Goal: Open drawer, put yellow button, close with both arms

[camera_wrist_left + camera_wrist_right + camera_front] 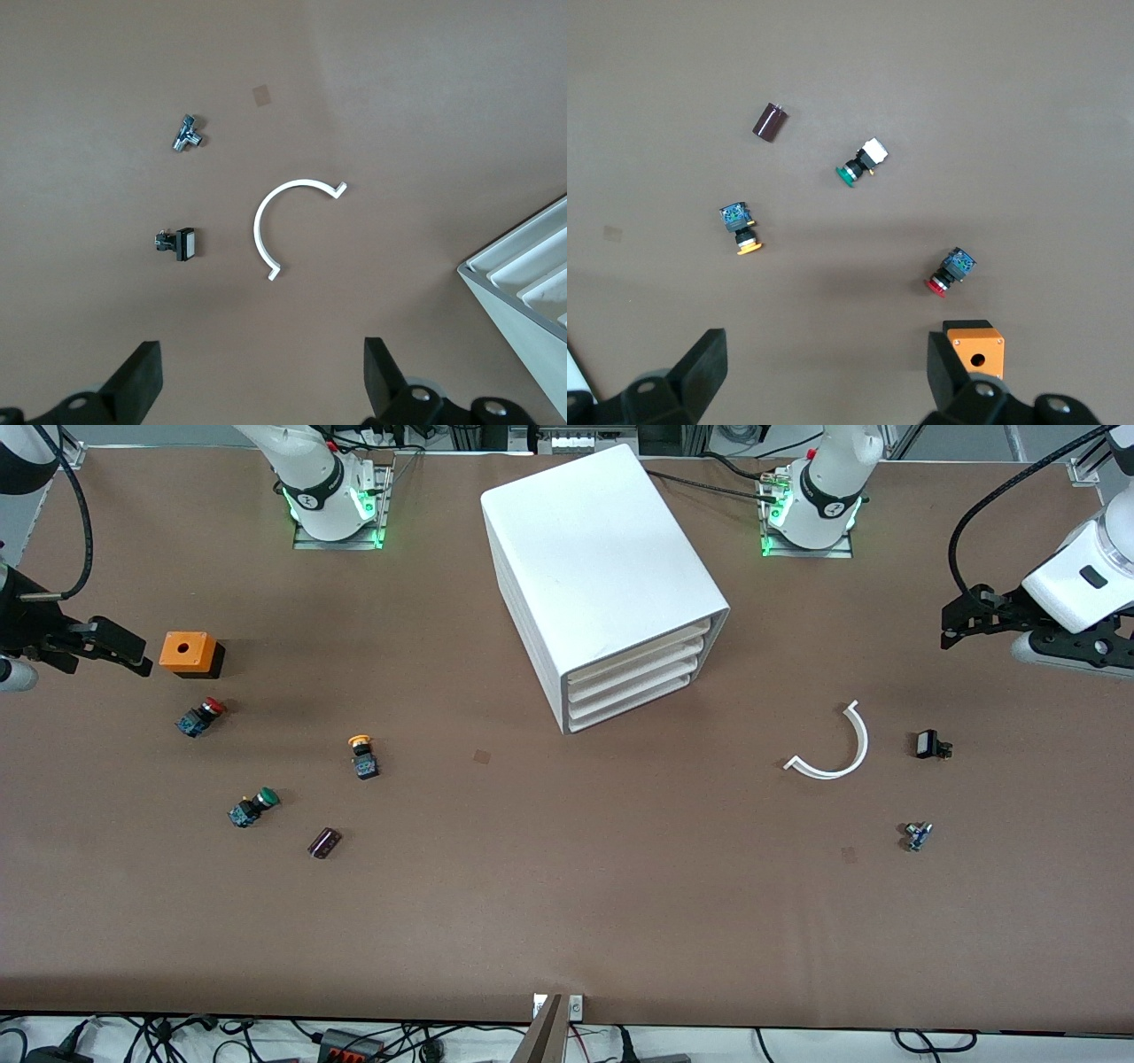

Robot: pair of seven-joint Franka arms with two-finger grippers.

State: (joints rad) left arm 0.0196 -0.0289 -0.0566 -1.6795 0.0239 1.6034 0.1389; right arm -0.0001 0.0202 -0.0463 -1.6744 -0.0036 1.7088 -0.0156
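The big white rounded-edge plastic cabinet (602, 584) stands mid-table between the two bases, and its topmost shallow white tray drawer (640, 648) is flush with the three below it, so nothing is open yet. Its drawer fronts face the front camera, angled toward the left arm's end of the table.

The small yellow-capped push-button on its black-and-blue body (362, 755) lies on the brown table toward the right arm's end, nearer the front camera than the cabinet, apart from the red-capped button (200, 716) and the green-capped one (252, 807). It lies on its side, its long axis running roughly toward and away from the front camera, cap pointing toward the bases.

The right gripper (111, 648) hangs over the table edge beside the orange box (190, 654), jaws wide apart and empty; I'd judge this arm the nearer one for the button. The left gripper (973, 615) hovers at its own end, above a white curved plastic strip (836, 746), also spread wide and holding nothing; it looks better placed for the drawer fronts
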